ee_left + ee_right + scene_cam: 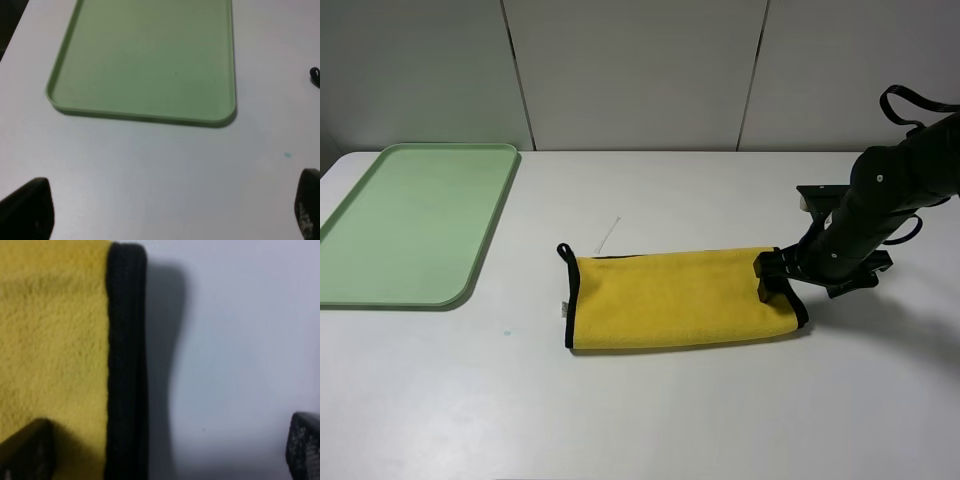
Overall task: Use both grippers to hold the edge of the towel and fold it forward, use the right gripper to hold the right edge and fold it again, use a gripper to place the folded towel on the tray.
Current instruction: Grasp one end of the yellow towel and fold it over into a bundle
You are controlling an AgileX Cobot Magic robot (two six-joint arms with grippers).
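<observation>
At the far left of the white tabletop (pixel 650 410) lies the large pale green plastic tray (pixel 420 220) with rounded corners and a low rim, nothing on it. The left gripper (pixel 167 212) hangs near the tray's short end, seen only through its own camera. Its two black fingertips (pixel 25 212) stand wide apart with bare table between them, holding nothing.

Towards the middle a thin white thread (pixel 610 235) lies just beyond the yellow plush towel (pixel 670 298). The towel rests flat on the table, well apart from the tray, doubled into a long band. A small black loop (pixel 563 250) sticks out at its far left corner.

At the right end the bulky black right gripper (pixel 788 280) reaches down over the towel's black binding edge (pixel 127 365). Its jaws are spread wide and straddle that edge, one finger (pixel 25 452) over the yellow pile, the other over bare table. Nothing is pinched. I can't quite tell whether the fingers touch the cloth.
</observation>
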